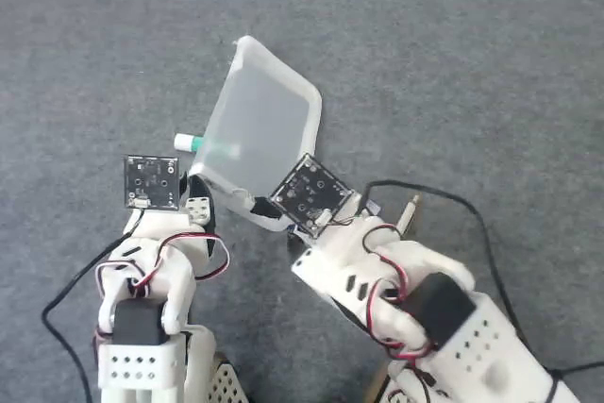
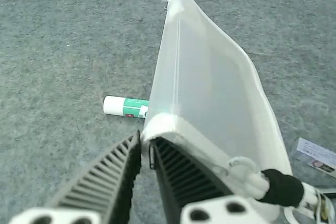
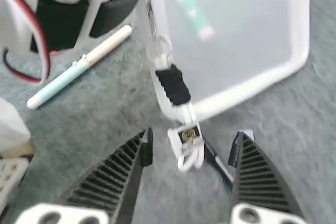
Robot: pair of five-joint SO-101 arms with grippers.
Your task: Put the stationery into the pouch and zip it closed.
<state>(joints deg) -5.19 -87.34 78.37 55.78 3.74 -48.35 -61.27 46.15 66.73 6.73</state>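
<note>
Step as we judge it: catch zipper pull so pouch can be worked. Close right gripper squarely on metal pull, not on black cord; draw along zip line; keep other end pinned so pouch does not slide.

Left gripper clenched on pouch corner, pouch tilted up off carpet. Right gripper spread wide, pull between jaws, seemingly touching neither.

Glue stick and pen lie on carpet, outside pouch.
</note>
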